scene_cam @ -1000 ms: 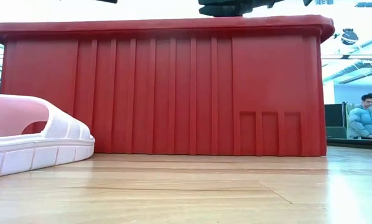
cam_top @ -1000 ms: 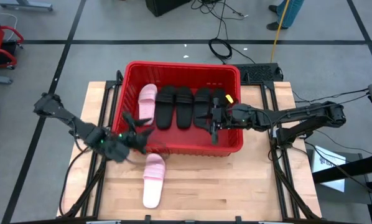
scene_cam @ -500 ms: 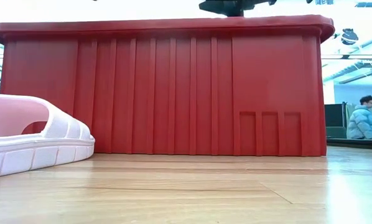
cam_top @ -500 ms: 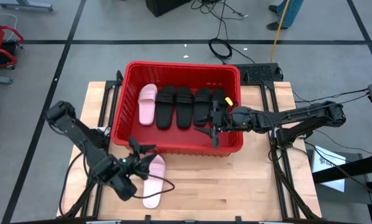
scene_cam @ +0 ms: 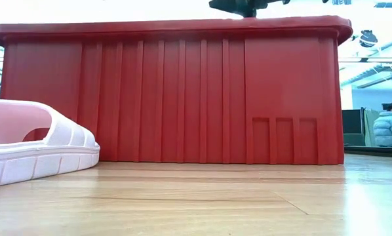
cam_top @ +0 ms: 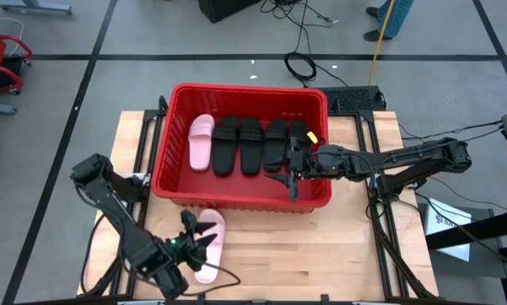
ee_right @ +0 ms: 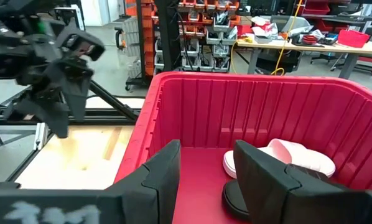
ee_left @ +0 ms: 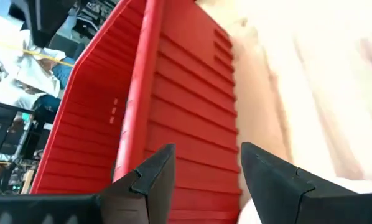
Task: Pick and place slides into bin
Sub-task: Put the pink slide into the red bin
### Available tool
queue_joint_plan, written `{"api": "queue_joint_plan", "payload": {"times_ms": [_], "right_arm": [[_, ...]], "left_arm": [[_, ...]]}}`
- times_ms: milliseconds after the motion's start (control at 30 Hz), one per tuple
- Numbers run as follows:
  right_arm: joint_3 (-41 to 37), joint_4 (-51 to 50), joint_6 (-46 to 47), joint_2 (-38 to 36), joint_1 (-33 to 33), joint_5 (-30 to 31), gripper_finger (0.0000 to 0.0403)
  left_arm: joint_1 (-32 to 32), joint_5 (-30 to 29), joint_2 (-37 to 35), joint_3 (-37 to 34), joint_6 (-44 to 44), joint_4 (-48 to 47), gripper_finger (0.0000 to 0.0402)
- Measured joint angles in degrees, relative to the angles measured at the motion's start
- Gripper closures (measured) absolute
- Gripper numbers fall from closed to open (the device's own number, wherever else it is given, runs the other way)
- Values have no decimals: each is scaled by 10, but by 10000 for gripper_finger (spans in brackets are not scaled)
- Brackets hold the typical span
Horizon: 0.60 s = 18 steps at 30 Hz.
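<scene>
The red bin (cam_top: 241, 199) stands at the table's middle and far side. It holds one pink slide (cam_top: 201, 141) and several black slides (cam_top: 251, 146) lying side by side. A second pink slide (cam_top: 209, 244) lies sole down on the table in front of the bin; it also shows in the low view (scene_cam: 32, 147). My left gripper (cam_top: 199, 239) is open above this slide, pointing right along the bin's front. My right gripper (cam_top: 292, 174) is open and empty over the bin's right part, pointing left along its inside (ee_right: 208, 165).
Bare wooden table (cam_top: 321, 254) lies in front of the bin and to its right. The bin's near wall (scene_cam: 170, 92) stands close behind the slide on the table. A person (scene_cam: 387, 128) sits in the room beyond the table.
My left gripper has gone from the bin's left front corner toward the table's near edge and down, still well above the pink slide on the table, staying open. The slide on the table has not moved. My right arm has kept still.
</scene>
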State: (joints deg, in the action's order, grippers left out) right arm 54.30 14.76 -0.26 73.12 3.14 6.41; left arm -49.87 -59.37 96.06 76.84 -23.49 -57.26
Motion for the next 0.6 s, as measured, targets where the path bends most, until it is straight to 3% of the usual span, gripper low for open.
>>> {"api": "queue_joint_plan", "payload": {"times_ms": [233,600], "right_arm": [[0,-5,17,0,0,-2,264],[0,-14,28,0,7,-4,264]], "left_arm": [[-22,33,64,63,-88,-69,211],[-27,114,124,71,-187,-105,211]]}}
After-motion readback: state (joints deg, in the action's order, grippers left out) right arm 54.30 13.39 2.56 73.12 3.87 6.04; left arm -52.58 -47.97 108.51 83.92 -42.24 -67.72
